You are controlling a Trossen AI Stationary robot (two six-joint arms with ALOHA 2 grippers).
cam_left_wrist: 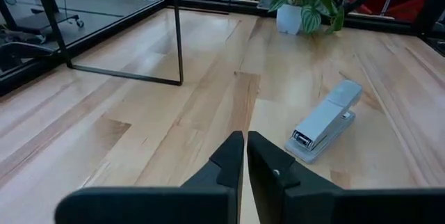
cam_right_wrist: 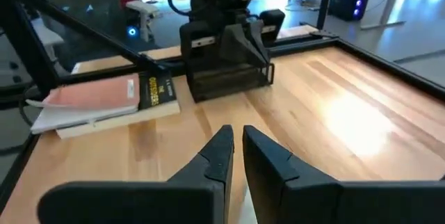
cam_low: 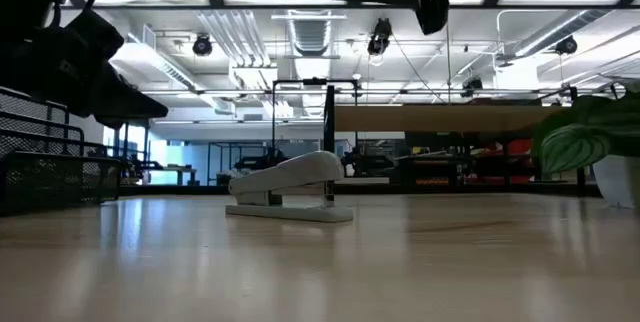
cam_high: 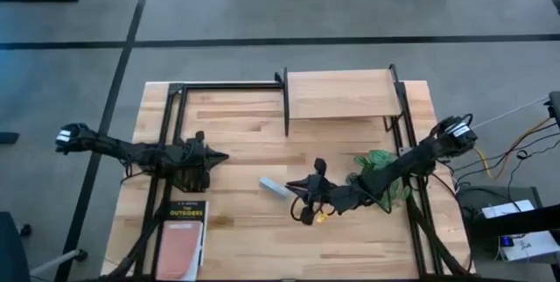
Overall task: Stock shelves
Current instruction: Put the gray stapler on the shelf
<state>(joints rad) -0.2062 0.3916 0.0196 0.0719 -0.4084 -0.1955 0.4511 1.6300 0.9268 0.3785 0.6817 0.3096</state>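
Both arms are out over the desk [cam_high: 236, 124] and nothing is in hand. The right claw [cam_high: 308, 196] hovers at lower centre of the high view, directly beside the stapler [cam_high: 276, 187], fingers pinched nearly together around nothing; its wrist view shows only a thin slit between them. My read: it hangs there lining up for a pick, since the stapler is the closest loose item.

The left claw [cam_high: 219, 157] waits at centre-left, fingers almost touching, empty, tip aimed toward the middle of the desk.

The shelf [cam_high: 339, 95] stands at upper centre-right of the high view, its board bare, long axis running left to right across the frame, one long edge facing the arms. That looks like the drop spot.

The stapler lies flat, long axis slanting from upper left to lower right. A book [cam_high: 181, 227] lies at lower left; a potted plant [cam_high: 382, 175] sits under the right arm.
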